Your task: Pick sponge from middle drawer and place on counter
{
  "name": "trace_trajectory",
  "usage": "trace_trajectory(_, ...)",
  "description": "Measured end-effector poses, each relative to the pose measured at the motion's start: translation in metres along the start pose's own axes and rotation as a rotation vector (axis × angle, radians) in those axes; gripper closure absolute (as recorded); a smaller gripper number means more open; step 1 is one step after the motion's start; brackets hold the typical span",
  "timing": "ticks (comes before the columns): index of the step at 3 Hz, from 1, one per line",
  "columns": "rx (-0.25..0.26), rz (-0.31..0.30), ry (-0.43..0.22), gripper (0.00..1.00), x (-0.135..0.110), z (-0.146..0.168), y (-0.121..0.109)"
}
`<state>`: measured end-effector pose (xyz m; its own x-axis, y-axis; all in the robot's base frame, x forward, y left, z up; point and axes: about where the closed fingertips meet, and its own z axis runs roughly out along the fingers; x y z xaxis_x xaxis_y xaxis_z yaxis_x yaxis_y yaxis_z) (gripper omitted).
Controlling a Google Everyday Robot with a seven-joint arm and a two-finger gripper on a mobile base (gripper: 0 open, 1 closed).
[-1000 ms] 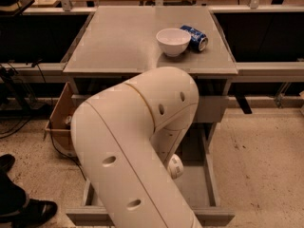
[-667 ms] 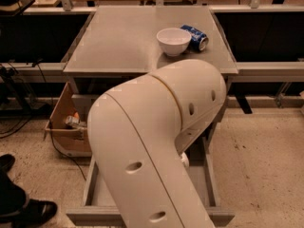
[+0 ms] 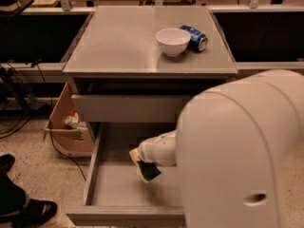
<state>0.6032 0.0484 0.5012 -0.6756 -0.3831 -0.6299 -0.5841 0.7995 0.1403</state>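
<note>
The middle drawer (image 3: 111, 189) is pulled open at the bottom of the grey cabinet. My gripper (image 3: 148, 164) reaches into it from the right, at the end of my big white arm (image 3: 237, 151). It is shut on the sponge (image 3: 149, 171), whose dark green face and pale yellow edge hang tilted just above the drawer floor. The fingers are mostly hidden by the sponge and wrist. The counter (image 3: 118, 42) is the grey top of the cabinet, above and behind the gripper.
A white bowl (image 3: 172, 41) and a blue can (image 3: 194, 36) lying on its side sit on the counter's back right. A shut grey drawer front (image 3: 128, 107) is above the open drawer. A cardboard box (image 3: 66, 125) and cables stand left of the cabinet. A person's shoes (image 3: 19, 208) are at lower left.
My arm has swung to the right of the view, uncovering the open drawer. The gripper with the sponge in it now shows over the drawer floor.
</note>
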Motion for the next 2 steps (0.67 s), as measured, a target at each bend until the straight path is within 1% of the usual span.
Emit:
trace_trajectory(1,-0.05,-0.073,0.005,1.0,-0.011,0.008,-0.001)
trace_trajectory(2,-0.058,-0.1,-0.022,1.0,-0.024,0.004,-0.007)
